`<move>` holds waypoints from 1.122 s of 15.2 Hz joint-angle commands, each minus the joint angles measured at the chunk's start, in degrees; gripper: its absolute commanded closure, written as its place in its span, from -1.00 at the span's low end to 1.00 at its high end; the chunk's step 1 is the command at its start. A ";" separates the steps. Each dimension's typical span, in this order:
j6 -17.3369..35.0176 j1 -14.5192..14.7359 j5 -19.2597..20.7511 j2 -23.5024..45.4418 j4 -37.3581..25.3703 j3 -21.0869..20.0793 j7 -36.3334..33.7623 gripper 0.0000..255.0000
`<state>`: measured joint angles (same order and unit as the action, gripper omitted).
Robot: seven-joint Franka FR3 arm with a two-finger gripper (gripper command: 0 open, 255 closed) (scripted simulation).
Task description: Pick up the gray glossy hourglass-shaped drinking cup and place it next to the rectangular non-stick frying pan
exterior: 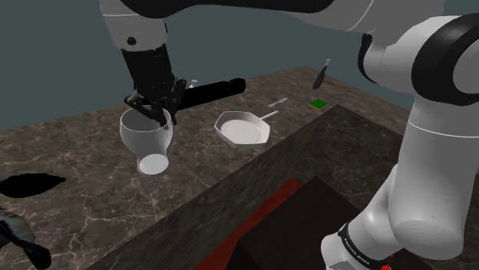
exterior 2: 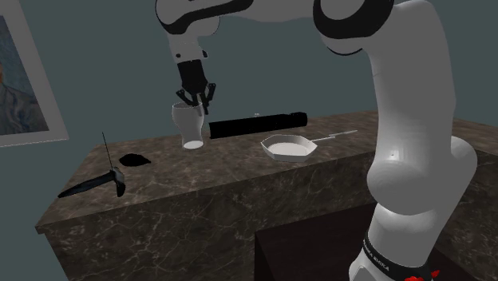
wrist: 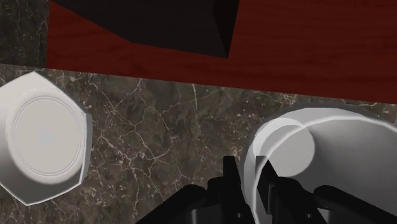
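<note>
Two black fingers of the hand are clamped on the rim of the white hourglass-shaped cup, one inside and one outside. The cup hangs directly beneath the hand, slightly tilted; whether its base touches the dark marbled counter is unclear. A white angular frying pan lies off to the hand's side, apart from the cup.

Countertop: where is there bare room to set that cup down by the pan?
Bare marble lies between the cup and the pan, and from them to the counter edge nearest the stand. Crowded behind the pan: black cylinder and small utensils.
</note>
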<state>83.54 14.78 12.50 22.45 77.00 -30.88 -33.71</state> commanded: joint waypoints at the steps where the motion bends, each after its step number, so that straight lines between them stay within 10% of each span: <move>1: -1.68 0.36 0.06 0.17 -1.86 -0.07 -0.03 1.00; 14: -13.89 3.94 2.05 4.12 -17.95 0.07 0.27 1.00; 17: -10.30 -1.73 -0.45 -2.44 -8.49 0.35 4.02 1.00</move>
<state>72.41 14.65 12.66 21.71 66.22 -30.69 -31.01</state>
